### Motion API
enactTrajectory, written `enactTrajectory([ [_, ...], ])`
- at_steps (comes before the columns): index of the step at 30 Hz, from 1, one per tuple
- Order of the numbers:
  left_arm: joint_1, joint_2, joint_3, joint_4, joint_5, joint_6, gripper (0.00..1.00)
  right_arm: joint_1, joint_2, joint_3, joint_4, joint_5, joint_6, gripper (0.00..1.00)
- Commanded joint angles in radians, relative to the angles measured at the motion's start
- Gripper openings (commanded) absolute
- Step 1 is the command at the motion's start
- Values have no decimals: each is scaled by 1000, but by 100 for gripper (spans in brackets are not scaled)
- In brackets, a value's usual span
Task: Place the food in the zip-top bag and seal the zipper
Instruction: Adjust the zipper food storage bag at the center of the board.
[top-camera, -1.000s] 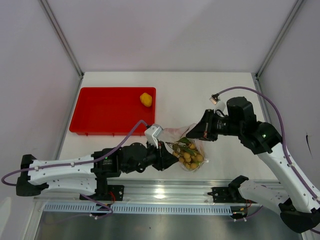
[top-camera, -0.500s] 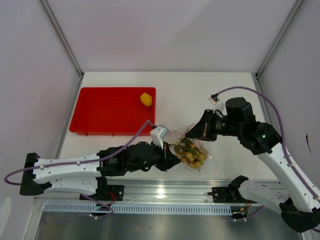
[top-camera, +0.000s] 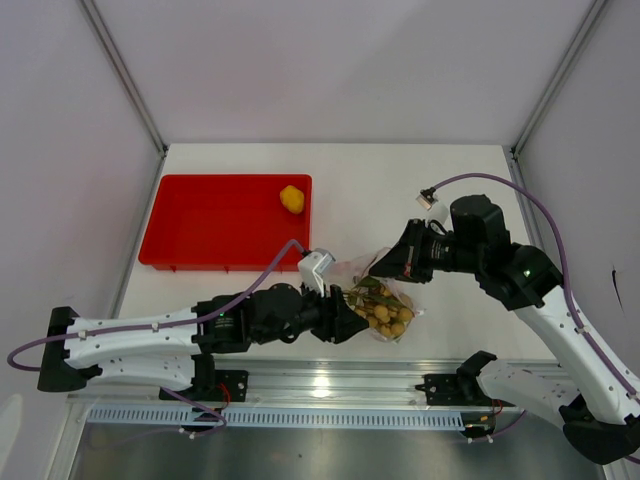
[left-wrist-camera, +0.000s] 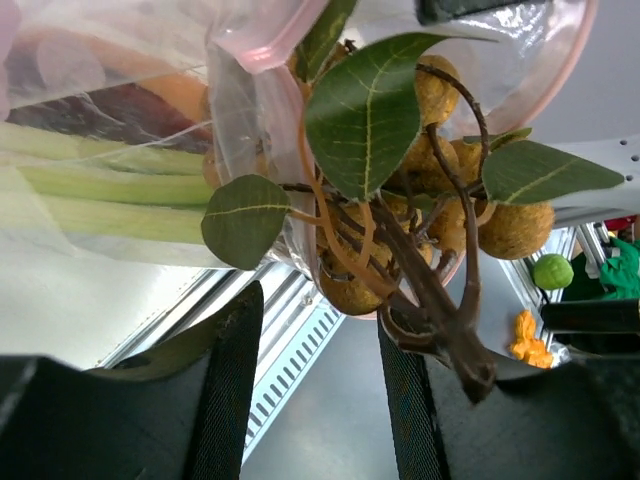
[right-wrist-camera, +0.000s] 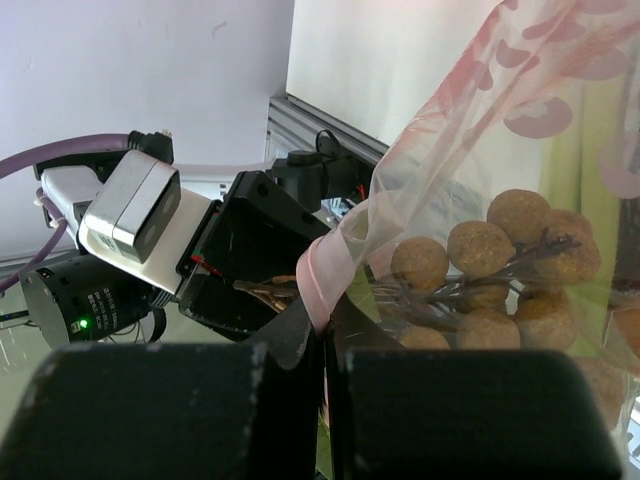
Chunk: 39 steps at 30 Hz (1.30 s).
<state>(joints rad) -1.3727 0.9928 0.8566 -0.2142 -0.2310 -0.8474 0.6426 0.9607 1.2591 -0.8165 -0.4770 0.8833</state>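
Zip-top bag is seen close to the near edge of the table, held up at its mouth between the two grippers. The left gripper is positioned just at the bag's mouth, on its left side. In the left wrist view its fingers are seen moderately apart, with nothing clamped between them. The bunch of tan berries is seen mostly within the bag's mouth. Its green leaves and woody stem are seen outside. The stem end is seen in front of one finger, and contact cannot be judged. Deeper in the bag, the green-white stalks, the purple-brown sweet potato and the orange carrot-like piece are made out through the plastic. The right gripper is positioned at the bag's upper right. In the right wrist view its fingers are pressed together on the zipper, by which the mouth edge is held up. Farther back on the left, the red tray is laid flat, well apart from the bag. The small yellow-orange fruit is seen in its far right corner.
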Motion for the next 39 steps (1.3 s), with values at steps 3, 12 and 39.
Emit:
enactTrajectory([
  [3,7,-20,15,-2,-91,-35,51,20,-19,33,80,-2,20,0],
  [12,9,27,27,38,-77,2,3,40,-30,17,94,11,32,0],
  [39,-28,-161,-60,-11,-76,-212,59,40,-50,6,79,267,14,0],
])
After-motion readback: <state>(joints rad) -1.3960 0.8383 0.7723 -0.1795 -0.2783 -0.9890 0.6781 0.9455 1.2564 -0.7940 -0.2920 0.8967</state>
